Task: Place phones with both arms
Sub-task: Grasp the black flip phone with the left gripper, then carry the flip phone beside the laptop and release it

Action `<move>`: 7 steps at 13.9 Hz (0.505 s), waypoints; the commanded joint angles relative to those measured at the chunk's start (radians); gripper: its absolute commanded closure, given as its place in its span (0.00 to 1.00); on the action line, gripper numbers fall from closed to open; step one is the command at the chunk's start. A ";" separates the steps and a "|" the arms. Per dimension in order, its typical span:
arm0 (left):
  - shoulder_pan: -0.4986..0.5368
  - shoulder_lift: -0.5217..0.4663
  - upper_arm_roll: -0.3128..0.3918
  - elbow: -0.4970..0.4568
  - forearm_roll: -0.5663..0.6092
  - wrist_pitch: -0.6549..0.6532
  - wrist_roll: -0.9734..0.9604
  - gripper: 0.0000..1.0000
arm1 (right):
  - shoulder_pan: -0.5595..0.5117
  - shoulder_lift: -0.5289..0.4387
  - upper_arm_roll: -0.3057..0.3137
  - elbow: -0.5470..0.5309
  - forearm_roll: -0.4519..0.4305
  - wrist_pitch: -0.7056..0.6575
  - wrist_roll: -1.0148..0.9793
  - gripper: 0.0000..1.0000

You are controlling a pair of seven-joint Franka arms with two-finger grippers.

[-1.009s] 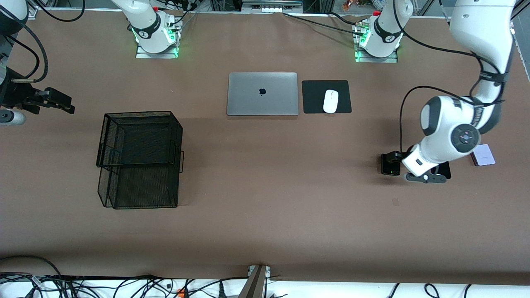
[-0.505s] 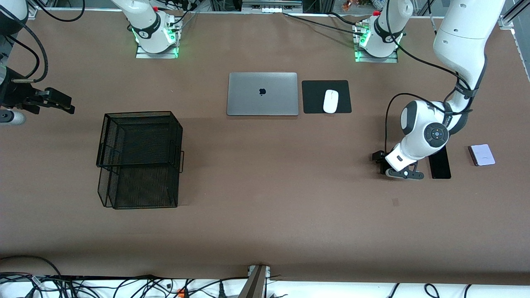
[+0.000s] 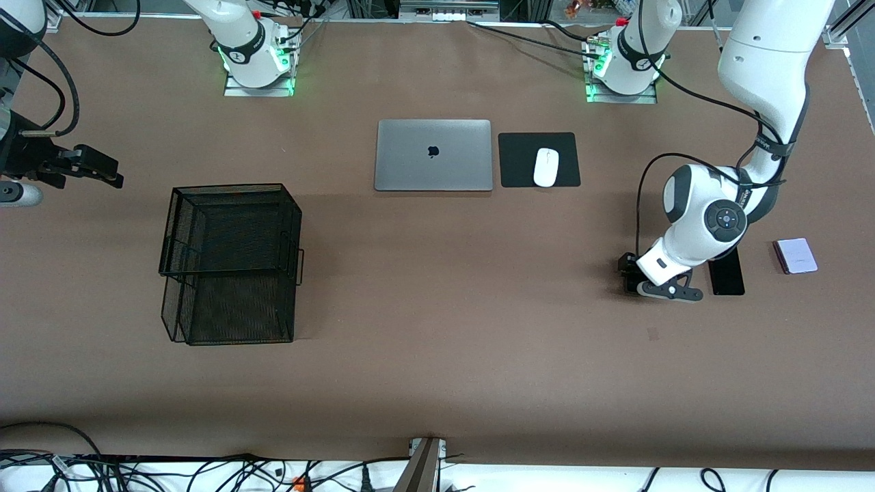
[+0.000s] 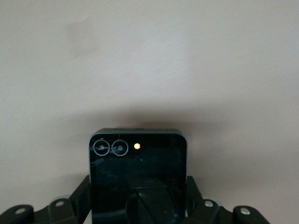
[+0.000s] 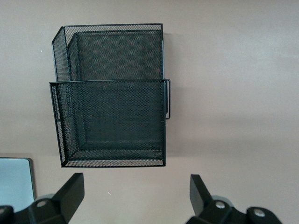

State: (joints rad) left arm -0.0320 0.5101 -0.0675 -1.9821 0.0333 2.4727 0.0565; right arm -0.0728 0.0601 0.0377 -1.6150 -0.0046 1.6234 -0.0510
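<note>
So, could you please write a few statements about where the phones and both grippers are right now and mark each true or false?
1. The left gripper is shut on the black flip phone. True.
2. The long black phone lies inside the mesh basket. False: it lies on the table at the left arm's end, between the flip phone and the lavender phone.
3. The right gripper is open and holds nothing. True.
4. The right gripper is over the laptop. False: it waits at the right arm's end of the table, near the mesh basket.
5. The white mouse sits on a black pad beside the laptop. True.
</note>
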 commanded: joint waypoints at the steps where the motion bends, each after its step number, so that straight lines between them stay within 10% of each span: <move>1: -0.026 -0.022 -0.092 0.165 -0.032 -0.237 -0.015 0.60 | -0.013 -0.014 0.010 -0.005 0.003 0.000 -0.015 0.00; 7: -0.356 0.180 -0.158 0.379 -0.020 -0.221 -0.571 0.60 | -0.013 -0.014 0.010 -0.005 0.003 0.000 -0.015 0.00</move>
State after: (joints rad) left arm -0.2861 0.5650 -0.2455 -1.7252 0.0320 2.2363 -0.3763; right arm -0.0730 0.0601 0.0378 -1.6150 -0.0046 1.6234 -0.0510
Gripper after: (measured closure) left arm 0.194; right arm 0.000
